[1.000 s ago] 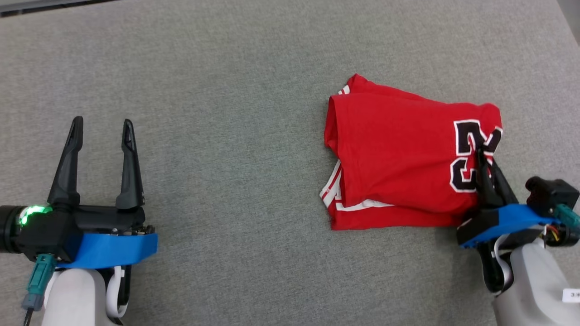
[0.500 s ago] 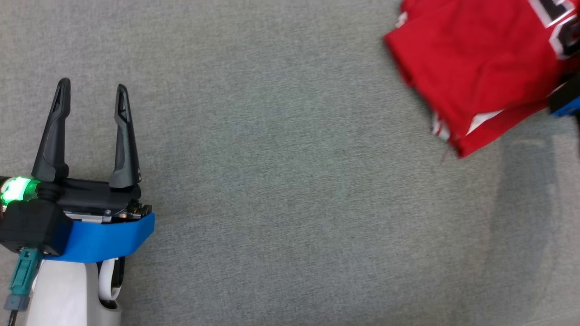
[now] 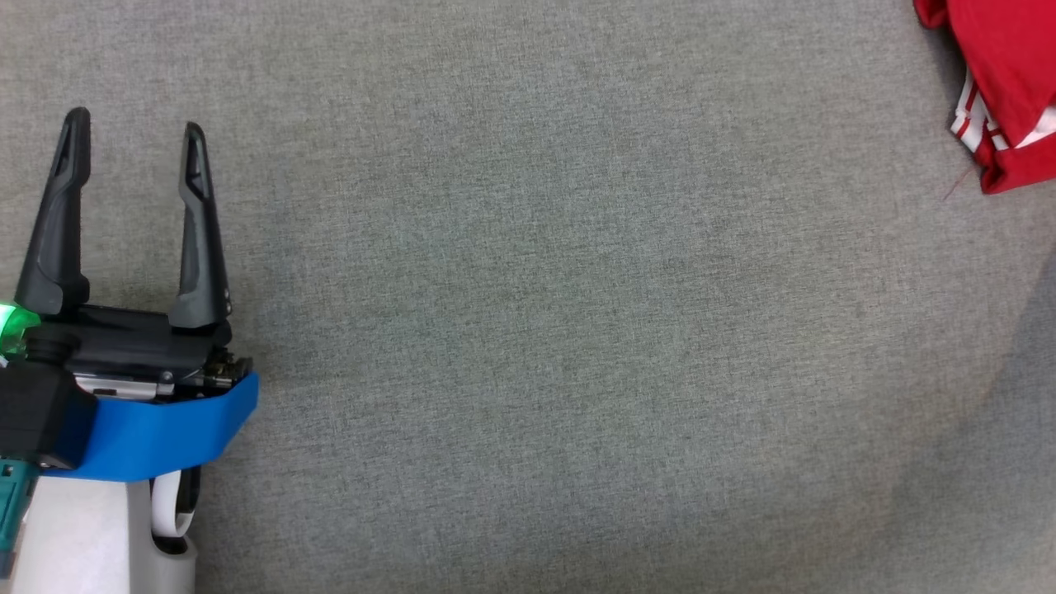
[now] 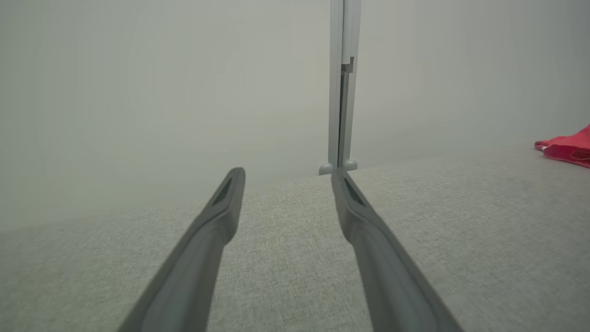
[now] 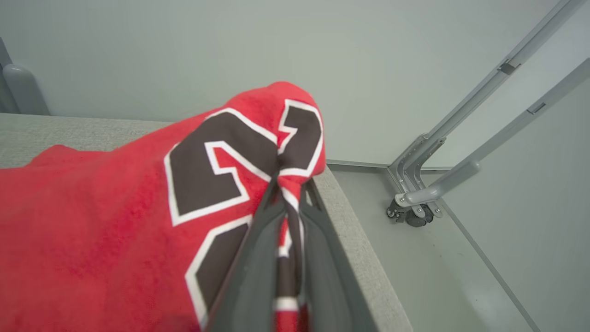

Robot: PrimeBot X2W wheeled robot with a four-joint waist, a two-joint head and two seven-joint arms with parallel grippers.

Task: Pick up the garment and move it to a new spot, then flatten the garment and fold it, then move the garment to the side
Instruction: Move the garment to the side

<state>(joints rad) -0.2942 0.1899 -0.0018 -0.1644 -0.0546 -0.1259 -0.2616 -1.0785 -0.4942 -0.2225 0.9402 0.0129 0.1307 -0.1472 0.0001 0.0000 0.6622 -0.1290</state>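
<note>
The left gripper (image 3: 134, 124) is sitting at the lower left of the head view, over the gray table (image 3: 528, 330). Its two fingers are standing wide apart with nothing between them. In the left wrist view, the same gripper (image 4: 287, 175) is pointing along the bare table (image 4: 461, 221) toward a pale wall, where a thin post (image 4: 342, 92) is rising just past the table's far edge.

The garment (image 3: 1011, 82) is showing at the top right corner of the head view, well apart from the left gripper and cut off by the picture's edge. It is red, with white stripes along a hem. In the left wrist view, the garment (image 4: 564, 148) is lying low on the table at the far right.

In the right wrist view, the right gripper (image 5: 291, 193) is clamping a fold of the garment (image 5: 115, 221), its fingers nearly together with red cloth pinched between them. A black number edged in white is bunching up around the fingertips. The rest of the cloth is spreading over the table (image 5: 350, 230) toward that view's left. The pinched part is sitting right at the table's edge, beside a drop to the floor (image 5: 438, 276). Gray frame bars (image 5: 461, 138) are slanting down there to a caster (image 5: 410, 216).
</note>
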